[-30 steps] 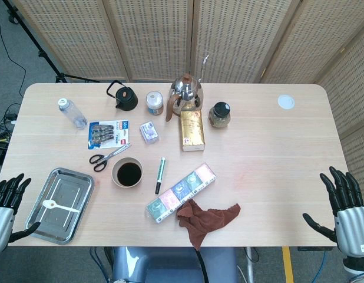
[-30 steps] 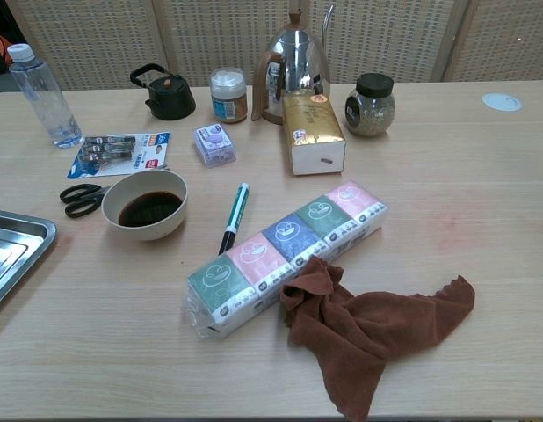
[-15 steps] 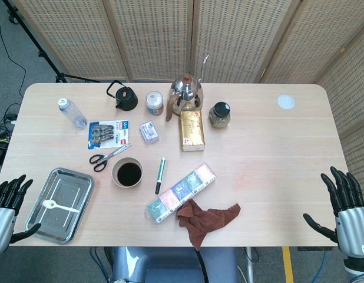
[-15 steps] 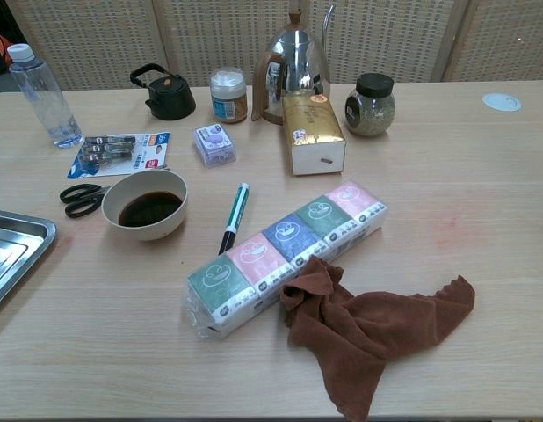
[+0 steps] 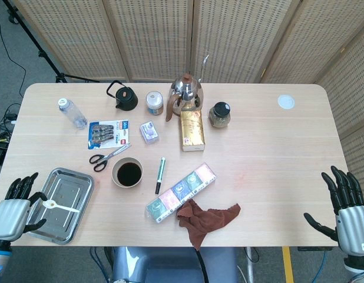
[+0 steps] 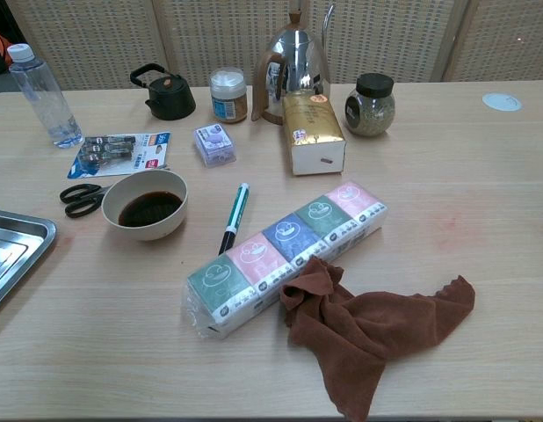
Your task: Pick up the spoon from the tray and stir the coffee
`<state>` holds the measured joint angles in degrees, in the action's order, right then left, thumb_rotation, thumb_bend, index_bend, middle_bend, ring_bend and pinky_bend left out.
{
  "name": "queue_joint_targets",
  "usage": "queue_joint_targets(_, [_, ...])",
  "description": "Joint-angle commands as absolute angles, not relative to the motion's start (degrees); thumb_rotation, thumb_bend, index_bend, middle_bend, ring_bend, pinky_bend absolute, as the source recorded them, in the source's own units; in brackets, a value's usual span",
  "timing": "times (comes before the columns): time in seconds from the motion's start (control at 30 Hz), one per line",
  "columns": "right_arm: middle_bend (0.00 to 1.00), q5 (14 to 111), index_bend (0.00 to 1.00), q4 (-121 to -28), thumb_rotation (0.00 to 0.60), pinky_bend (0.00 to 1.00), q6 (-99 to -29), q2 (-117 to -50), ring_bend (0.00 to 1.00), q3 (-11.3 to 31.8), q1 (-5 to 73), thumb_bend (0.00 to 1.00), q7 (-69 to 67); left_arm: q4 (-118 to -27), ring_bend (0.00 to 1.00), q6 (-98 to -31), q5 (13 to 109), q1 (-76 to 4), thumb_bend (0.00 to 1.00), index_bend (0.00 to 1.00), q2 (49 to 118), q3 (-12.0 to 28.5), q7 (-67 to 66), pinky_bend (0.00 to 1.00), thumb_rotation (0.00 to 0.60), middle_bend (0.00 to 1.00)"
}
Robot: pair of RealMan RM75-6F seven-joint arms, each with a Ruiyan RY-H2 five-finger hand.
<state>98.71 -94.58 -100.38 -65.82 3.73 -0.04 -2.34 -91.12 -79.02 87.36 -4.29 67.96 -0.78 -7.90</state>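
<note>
Backdrop: perforated folding screens (image 5: 158, 35) stand behind a pale wooden table (image 5: 270, 147).
Tray (image 5: 59, 204): steel, at the table's 8 o'clock corner, tilted; only its corner shows at the left edge of the chest view.
Spoon (image 5: 59, 206): white, lies in the tray, bowl toward 9 o'clock, handle toward 3 o'clock.
Left hand (image 5: 16, 206): at the tray's 9 o'clock rim, fingers spread and pointing to 12 o'clock, holding nothing; fingertips close to the spoon's bowl, whether touching cannot be told.
Right hand (image 5: 347, 209): off the table's 4 o'clock corner, fingers spread upward, empty.
Cup (image 5: 127, 173): cream, filled with dark coffee, at 2 o'clock from the tray, apart from it.
Scissors (image 5: 107, 157): black-handled, just at 11 o'clock of the cup.
Pen (image 5: 160, 174): at 3 o'clock of the cup, lying roughly 12 to 6.
Tissue packs (image 5: 182, 191): wrapped row running 8 to 2 o'clock, near the pen.
Cloth (image 5: 205, 219): brown, crumpled, touching the packs at their 5 o'clock side.
Kettle (image 5: 186, 91): steel, at the table's 12 o'clock edge, gold box (image 5: 192, 130) just below it.
Teapot (image 5: 124, 97): black, small, at 9 o'clock of the kettle, white-lidded jar (image 5: 154, 102) between them.
Dark jar (image 5: 219, 115): at 4 o'clock of the kettle.
Bottle (image 5: 71, 112): clear, standing toward 10 o'clock.
</note>
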Motion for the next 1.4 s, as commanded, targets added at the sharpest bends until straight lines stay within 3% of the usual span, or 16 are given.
queue_joint_targets(0.03, [0.00, 98.4, 0.00, -95.5, 0.600, 0.00, -99.7, -65.4, 0.00, 3.5, -0.1, 0.00, -1.7, -87.7, 0.00, -75.3, 85.7, -6.3, 0.10, 0.46, 70.9, -0.5, -8.2, 0.00, 0.600, 0.00])
queue_joint_targets(0.4, [0.00, 95.7, 0.00, -98.5, 0.600, 0.00, -93.7, -62.5, 0.00, 1.7, -0.3, 0.00, 9.1, -78.5, 0.00, -73.1, 88.0, -8.7, 0.16, 0.47, 76.7, -1.5, -3.7, 0.00, 0.600, 0.00])
queue_joint_targets(1.4, [0.00, 92.8, 0.00, -101.9, 0.600, 0.00, -92.0, -61.5, 0.00, 1.9, -0.4, 0.00, 5.4, -65.3, 0.00, -68.9, 90.6, -11.7, 0.32, 0.50, 84.6, -5.0, 2.9, 0.00, 0.600, 0.00])
